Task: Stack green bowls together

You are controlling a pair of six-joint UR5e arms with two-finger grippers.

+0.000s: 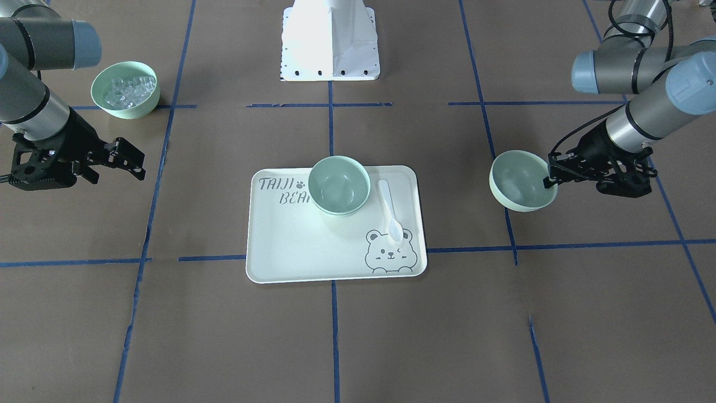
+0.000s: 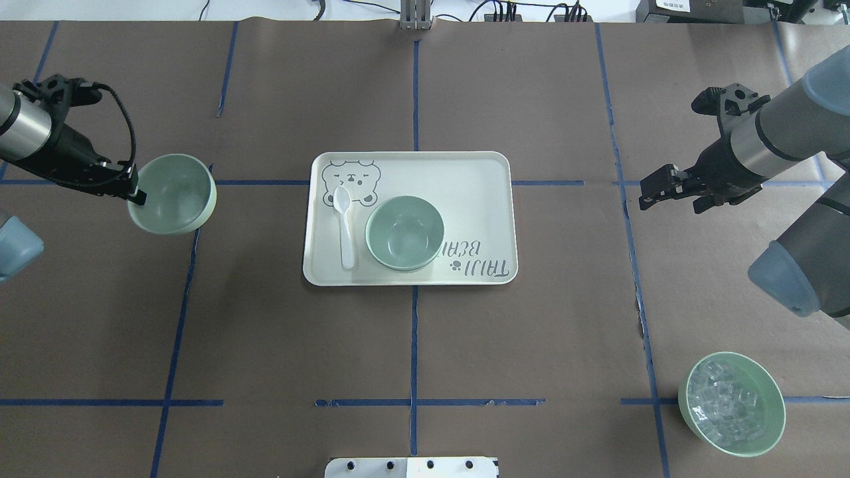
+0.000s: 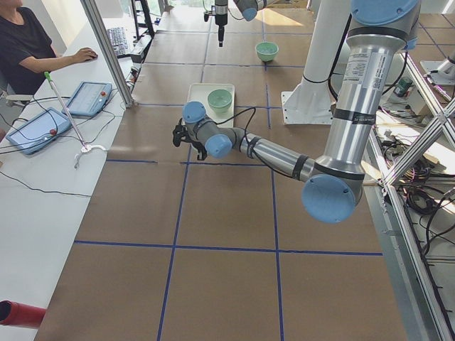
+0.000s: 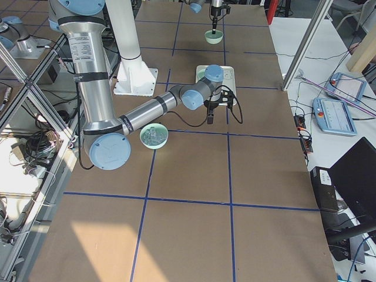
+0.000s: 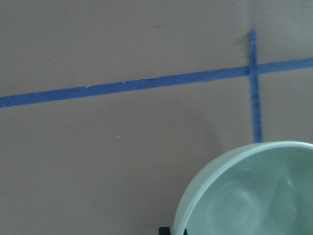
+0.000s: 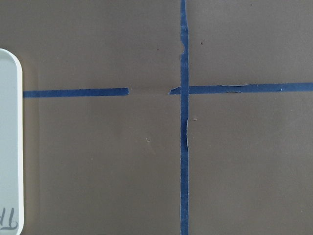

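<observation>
My left gripper (image 2: 135, 191) is shut on the rim of a pale green bowl (image 2: 174, 194) and holds it tilted, left of the tray. In the front view the gripper (image 1: 551, 178) and this bowl (image 1: 521, 182) are on the right. The left wrist view shows the bowl's rim (image 5: 254, 196) at the bottom right. Another green bowl (image 2: 404, 233) stands on the cream bear tray (image 2: 478, 172). My right gripper (image 2: 654, 192) is open and empty, right of the tray, above the table.
A white spoon (image 2: 344, 226) lies on the tray beside the bowl. A matching green bowl with clear ice-like pieces (image 2: 732, 403) stands at the near right. The robot's white base (image 1: 330, 39) is on the near side of the tray. Blue tape lines cross the brown table.
</observation>
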